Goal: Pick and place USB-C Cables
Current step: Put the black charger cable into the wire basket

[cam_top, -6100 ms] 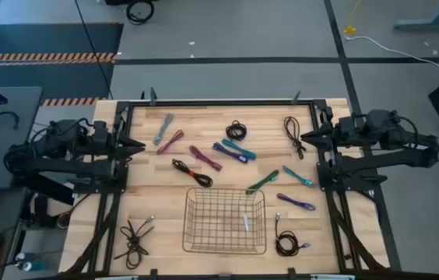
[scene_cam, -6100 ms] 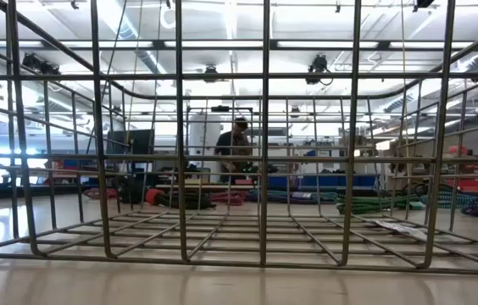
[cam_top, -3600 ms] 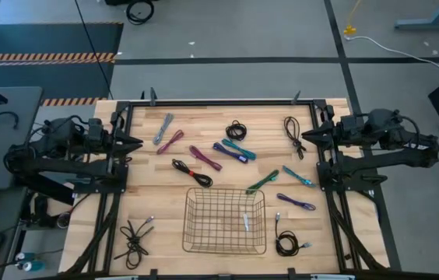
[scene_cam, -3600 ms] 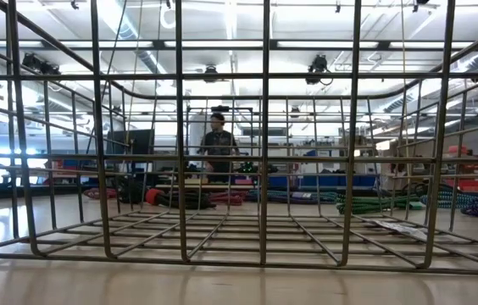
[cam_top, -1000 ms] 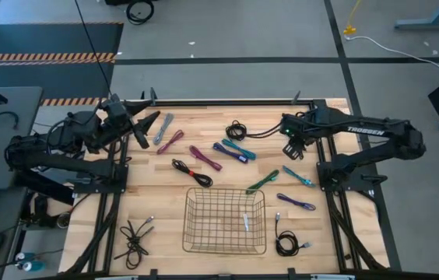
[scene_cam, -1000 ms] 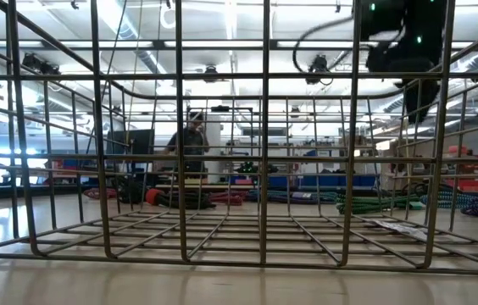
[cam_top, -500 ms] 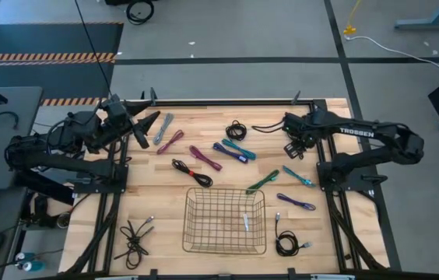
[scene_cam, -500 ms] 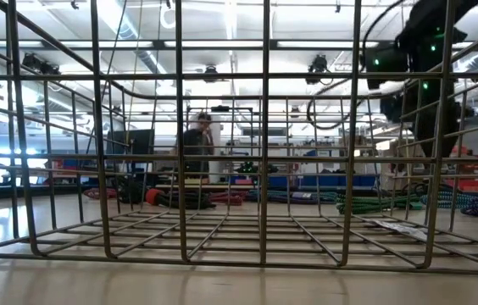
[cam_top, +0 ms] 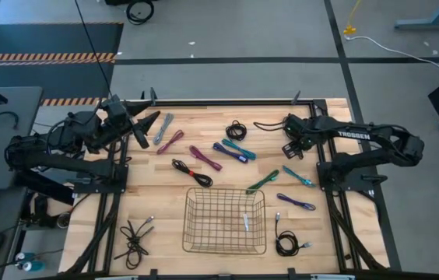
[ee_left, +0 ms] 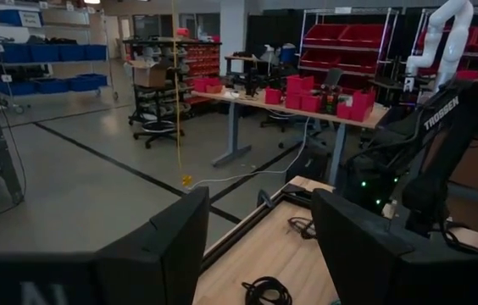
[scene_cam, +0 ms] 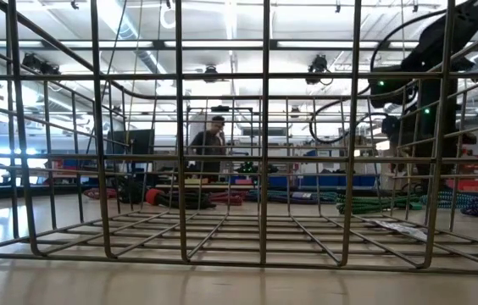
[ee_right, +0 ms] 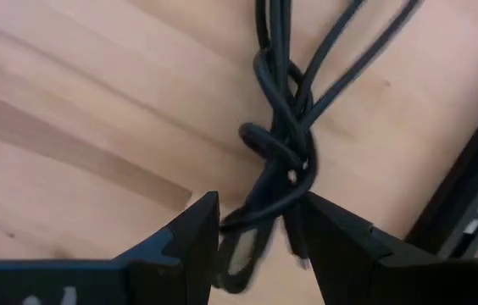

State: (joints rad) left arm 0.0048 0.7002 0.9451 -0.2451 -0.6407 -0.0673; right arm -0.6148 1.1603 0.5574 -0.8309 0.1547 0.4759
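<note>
Right gripper is low over the far right of the table, fingers spread on either side of a knotted black USB-C cable; looks like they aren't squeezing it, hard to say. Its arm stretches inward from the right edge. Left gripper hangs raised at the far left, fingers apart, holding nothing.

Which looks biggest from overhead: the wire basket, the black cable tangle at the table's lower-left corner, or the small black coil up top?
1. Wire mesh basket, clearly largest.
2. Black cable tangle, lower-left corner.
3. Small black coil near the far edge, smallest.
</note>
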